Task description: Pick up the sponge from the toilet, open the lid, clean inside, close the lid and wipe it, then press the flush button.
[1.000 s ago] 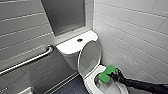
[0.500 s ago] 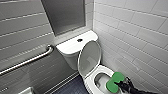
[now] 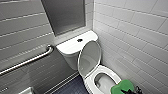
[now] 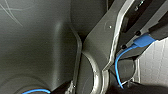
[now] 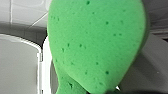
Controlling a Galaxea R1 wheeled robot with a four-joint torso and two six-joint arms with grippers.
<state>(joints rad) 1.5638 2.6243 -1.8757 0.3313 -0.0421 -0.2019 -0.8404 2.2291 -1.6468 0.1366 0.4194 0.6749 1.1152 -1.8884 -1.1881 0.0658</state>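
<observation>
The right gripper (image 3: 135, 90) shows in the head view as a dark shape clamped on the sponge (image 3: 122, 87). It is closed as far as the bright green foam allows. In the right wrist view the sponge (image 5: 97, 45) stands close up, a rounded, pitted green block, with pale curved ceramic just behind it.

In the head view, the sponge at the fingertips overlaps the near edge of the white seat (image 3: 111, 73) of the toilet (image 3: 88, 86). Whether it touches the seat cannot be told. Just beyond the fingers lies the open oval bowl (image 3: 102, 81).

Farther from the fingers, past the bowl, the lid (image 3: 90, 58) stands raised, nearly upright, its inner face turned toward the gripper and its back against the tank (image 3: 70, 47). On the flat tank cover sits a small round flush button (image 3: 79, 40).

Well beyond the gripper, above the tank, a grey panel (image 3: 65, 15) hangs on the tiled wall. To the far side of the toilet from the fingers, a metal grab bar (image 3: 27, 61) runs along the grey tiles, above a dark floor (image 3: 72, 88). White tiles (image 3: 132, 32) cover the wall nearest the gripper.
</observation>
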